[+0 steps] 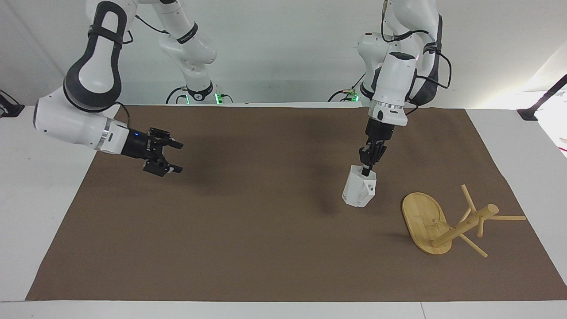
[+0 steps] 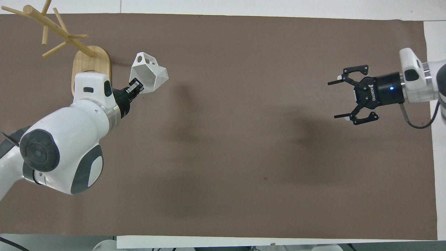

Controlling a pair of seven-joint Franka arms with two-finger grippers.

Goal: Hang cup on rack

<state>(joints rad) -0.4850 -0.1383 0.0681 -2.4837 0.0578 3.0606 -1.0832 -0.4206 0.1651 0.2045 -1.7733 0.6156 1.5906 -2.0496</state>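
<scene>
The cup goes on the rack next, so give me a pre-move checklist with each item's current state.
1. Left gripper shut on the cup's rim: ok.
2. Cup lifted off the brown mat, with its shadow apart below it: ok.
3. Rack upright and ready: ok; its post stands upright, and the oval base lies flat on the mat.
4. Cup's handle hole lined up with a peg: not ok; the cup hangs beside the base, apart from the pegs.
5. Right gripper out of the way: ok; open, still drawing back over the right arm's end of the mat.
</scene>
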